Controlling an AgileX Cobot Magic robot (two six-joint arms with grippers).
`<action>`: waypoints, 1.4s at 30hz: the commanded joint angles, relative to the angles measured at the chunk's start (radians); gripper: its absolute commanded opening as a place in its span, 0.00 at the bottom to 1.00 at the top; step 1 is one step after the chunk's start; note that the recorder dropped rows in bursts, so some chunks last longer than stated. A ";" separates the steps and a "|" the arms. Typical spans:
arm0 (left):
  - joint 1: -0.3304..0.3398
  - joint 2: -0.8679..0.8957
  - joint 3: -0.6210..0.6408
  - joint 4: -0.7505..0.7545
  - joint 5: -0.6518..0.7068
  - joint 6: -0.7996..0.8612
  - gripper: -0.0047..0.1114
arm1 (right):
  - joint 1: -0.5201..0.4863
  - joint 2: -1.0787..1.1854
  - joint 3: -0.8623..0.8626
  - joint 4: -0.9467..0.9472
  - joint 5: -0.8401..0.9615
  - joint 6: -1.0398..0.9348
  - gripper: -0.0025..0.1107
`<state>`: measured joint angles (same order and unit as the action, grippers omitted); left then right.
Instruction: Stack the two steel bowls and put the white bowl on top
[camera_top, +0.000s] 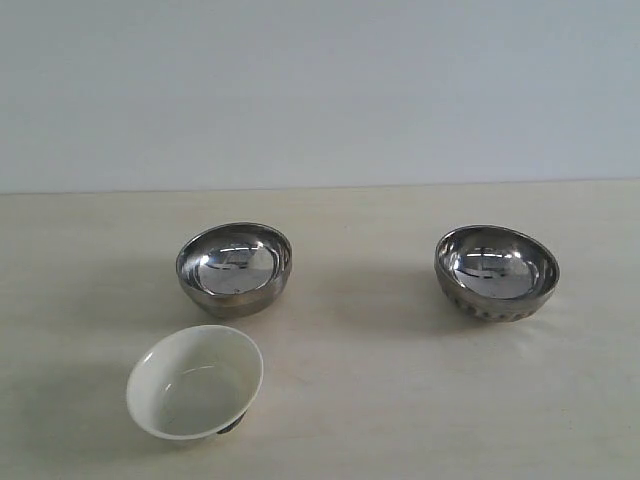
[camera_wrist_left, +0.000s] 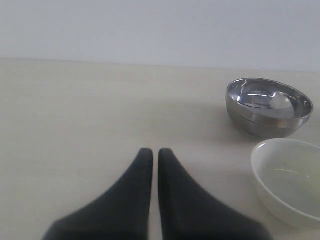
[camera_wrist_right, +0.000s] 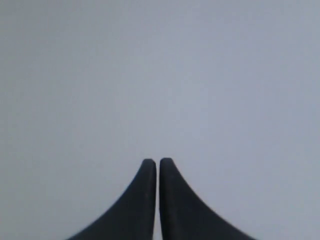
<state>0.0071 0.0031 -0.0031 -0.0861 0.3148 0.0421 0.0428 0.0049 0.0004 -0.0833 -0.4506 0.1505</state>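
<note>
A smooth steel bowl (camera_top: 235, 267) stands upright left of the middle of the table. A steel bowl with a ribbed lower band (camera_top: 497, 271) stands apart at the right. The white bowl (camera_top: 195, 382) rests upright on its foot, just in front of the smooth bowl. Neither gripper shows in the exterior view. In the left wrist view my left gripper (camera_wrist_left: 151, 152) is shut and empty above bare table, with the smooth steel bowl (camera_wrist_left: 269, 106) and the white bowl (camera_wrist_left: 290, 179) off to one side. My right gripper (camera_wrist_right: 158, 162) is shut and empty, facing only a plain pale wall.
The pale wooden table (camera_top: 380, 400) runs back to a plain light wall (camera_top: 320, 90). A wide gap of bare tabletop separates the two steel bowls.
</note>
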 joint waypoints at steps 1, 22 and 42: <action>-0.005 -0.003 0.003 0.000 -0.007 -0.005 0.07 | -0.003 -0.005 0.000 0.015 -0.422 0.080 0.02; -0.005 -0.003 0.003 0.000 -0.007 -0.005 0.07 | 0.001 0.468 -0.683 0.249 0.833 -0.298 0.02; -0.005 -0.003 0.003 0.000 -0.007 -0.005 0.07 | 0.152 1.051 -0.781 0.881 0.960 -0.711 0.84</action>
<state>0.0071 0.0031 -0.0031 -0.0861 0.3148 0.0421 0.1328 1.0078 -0.7735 0.7696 0.5607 -0.5427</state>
